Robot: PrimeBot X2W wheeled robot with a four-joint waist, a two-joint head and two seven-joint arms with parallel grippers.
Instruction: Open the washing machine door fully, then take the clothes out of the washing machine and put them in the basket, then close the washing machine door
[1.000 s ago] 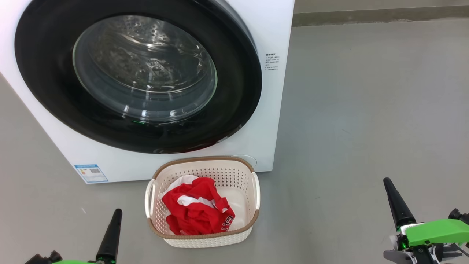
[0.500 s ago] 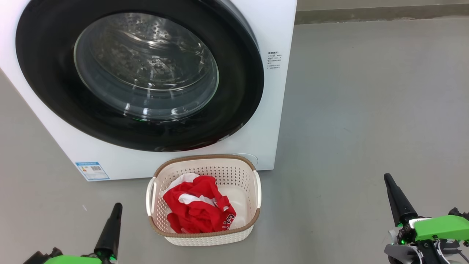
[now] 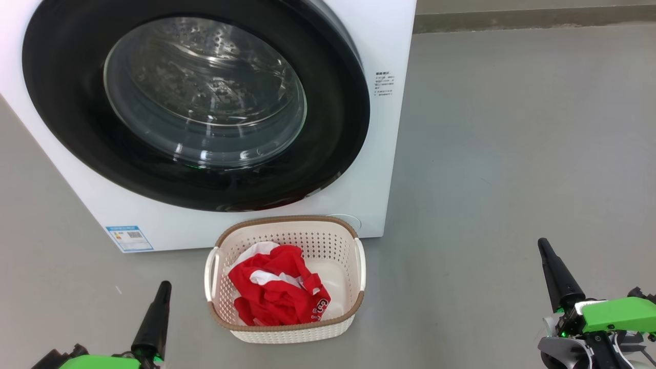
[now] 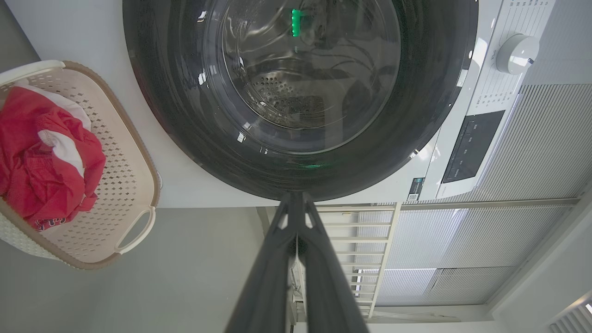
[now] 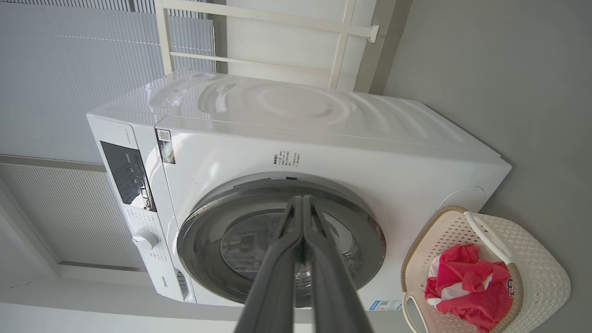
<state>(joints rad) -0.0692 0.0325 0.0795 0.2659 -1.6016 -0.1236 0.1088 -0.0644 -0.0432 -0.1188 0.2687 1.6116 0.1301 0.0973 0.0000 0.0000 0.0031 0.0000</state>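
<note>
The washing machine (image 3: 382, 128) (image 5: 323, 138) stands ahead with its round black-rimmed door (image 3: 195, 102) (image 4: 300, 92) (image 5: 282, 245) shut flat against the front. On the floor right in front sits the cream basket (image 3: 353, 302) (image 4: 134, 194) (image 5: 536, 259), holding the red and white clothes (image 3: 274, 292) (image 4: 41, 157) (image 5: 467, 286). My left gripper (image 3: 164, 287) (image 4: 296, 199) is low at the lower left, shut and empty, left of the basket. My right gripper (image 3: 542, 245) (image 5: 301, 201) is at the lower right, shut and empty, well clear of the basket.
Bare grey floor (image 3: 512, 154) spreads to the right of the machine. A small blue label (image 3: 129, 238) sits at the machine's lower front corner. The control panel (image 5: 127, 178) and dial (image 4: 517, 53) run along its top front. White blinds and a white frame (image 4: 384, 240) stand behind.
The head camera has shifted slightly, so the whole picture has moved a little. The right gripper sits a bit higher in view. Basket, clothes and door are unchanged.
</note>
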